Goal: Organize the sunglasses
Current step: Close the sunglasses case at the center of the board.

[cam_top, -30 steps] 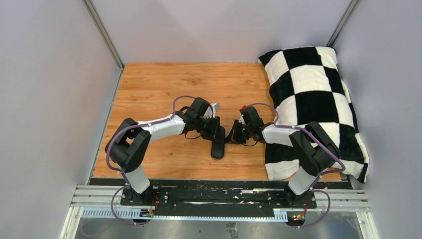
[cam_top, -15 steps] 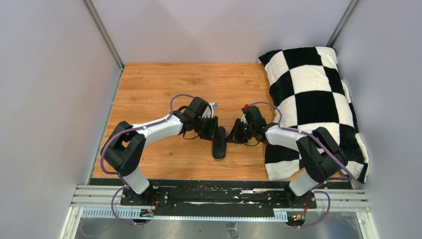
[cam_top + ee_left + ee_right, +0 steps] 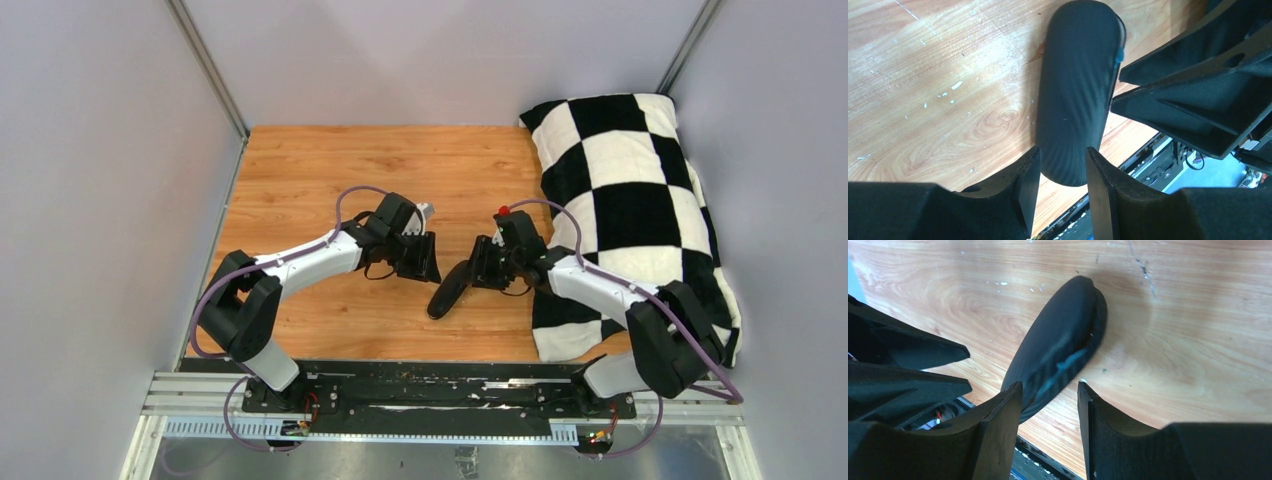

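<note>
No sunglasses show in any view. A black oval glasses case (image 3: 448,289) lies shut and slanted on the wooden table, with a thin blue streak (image 3: 1118,55) at its seam. My left gripper (image 3: 426,264) hangs open just left of the case's far end. In its wrist view the case (image 3: 1077,95) lies below and beyond the gap between the left gripper's (image 3: 1063,167) jaws. My right gripper (image 3: 478,270) is open at the case's upper right end, nothing between its fingers. In the right wrist view the case (image 3: 1060,352) runs away from the right gripper (image 3: 1050,396).
A black-and-white checkered pillow (image 3: 630,190) fills the right side of the table, under the right arm. The black rail (image 3: 440,385) runs along the table's near edge. Grey walls close in the left, back and right.
The right gripper has opened. The case has turned from pointing straight toward the rail to a slant, its far end swung right. The left gripper opened slightly and drew back left.
</note>
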